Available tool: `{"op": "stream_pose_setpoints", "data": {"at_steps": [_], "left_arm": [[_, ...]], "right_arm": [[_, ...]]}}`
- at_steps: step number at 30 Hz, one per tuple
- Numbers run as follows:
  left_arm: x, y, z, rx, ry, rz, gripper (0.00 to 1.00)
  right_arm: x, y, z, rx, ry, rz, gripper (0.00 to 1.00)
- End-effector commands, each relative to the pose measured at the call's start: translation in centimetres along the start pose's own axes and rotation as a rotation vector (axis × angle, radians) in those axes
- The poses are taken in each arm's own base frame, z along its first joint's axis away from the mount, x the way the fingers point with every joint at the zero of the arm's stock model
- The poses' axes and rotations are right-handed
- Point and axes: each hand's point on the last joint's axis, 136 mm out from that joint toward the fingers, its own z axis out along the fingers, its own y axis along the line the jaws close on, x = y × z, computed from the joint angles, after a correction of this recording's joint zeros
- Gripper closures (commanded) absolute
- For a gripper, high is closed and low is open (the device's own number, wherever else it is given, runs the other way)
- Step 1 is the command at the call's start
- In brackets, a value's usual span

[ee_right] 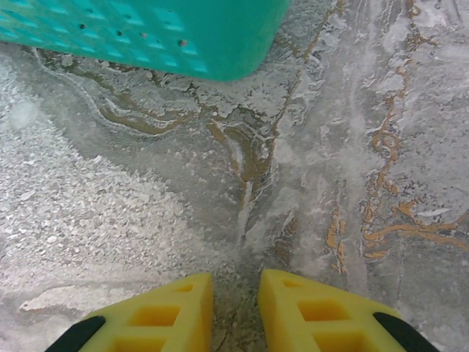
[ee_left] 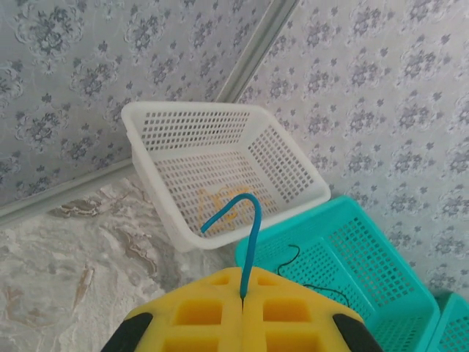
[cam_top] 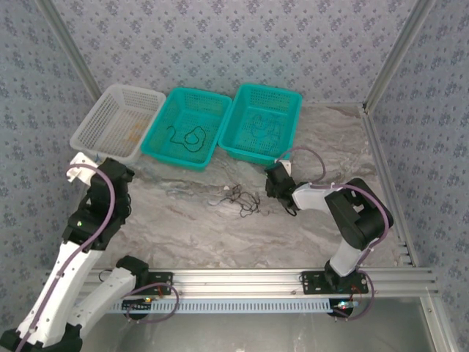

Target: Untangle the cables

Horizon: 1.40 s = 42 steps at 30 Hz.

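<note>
While the marble table [cam_top: 330,139] is not yet tidy, the sorting looks well under way to me. Of the 3 baskets, the white basket [ee_left: 293,169] holds an orange cable [ee_left: 216,199], the middle teal basket [cam_top: 157,128] holds 1 black cable [cam_top: 187,137], and the right teal basket [cam_top: 293,117] holds a dark strand [cam_top: 265,126]. My left claw [ee_left: 242,282] is pinched closed on a blue cable [ee_left: 249,227], which arches up in front of the white basket and is not yet dropped in. My right claw [ee_right: 234,293] is parted a little with nothing between its fingers, low over bare table. What is left, I judge, is the small black knot [cam_top: 242,199] lying on the table between my 2 arms.
</note>
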Motion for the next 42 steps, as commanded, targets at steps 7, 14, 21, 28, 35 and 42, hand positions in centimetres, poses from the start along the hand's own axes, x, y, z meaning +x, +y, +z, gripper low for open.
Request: {"op": "stream_pose_setpoints", "data": {"at_steps": [7, 14, 21, 28, 35, 42], "left_arm": [[3.9, -3.6, 1.2, 0.14, 0.167, 0.049, 1.0], [7.6, -5.2, 2.7, 0.161, 0.284, 0.06, 1.0], [7.6, -5.1, 2.7, 0.164, 0.281, 0.065, 1.0], [7.7, -4.7, 2.8, 0.153, 0.274, 0.064, 1.0], [5.5, -4.6, 2.4, 0.123, 0.223, 0.133, 1.0], [1.0, -3.1, 1.7, 0.021, 0.088, 0.193, 1.0]], "right_arm": [[0.0, 3.1, -2.1, -0.195, 0.008, -0.067, 0.62], [-1.9, 11.7, -7.0, -0.493, -0.068, -0.339, 0.24], [3.7, 15.6, -5.8, -0.619, 0.054, -0.492, 0.13], [5.5, 16.3, -2.8, -0.449, 0.119, -0.557, 0.12], [5.2, 12.0, -0.8, -0.146, 0.103, -0.462, 0.59], [4.8, 5.7, -1.1, 0.011, 0.107, -0.352, 0.81]]}}
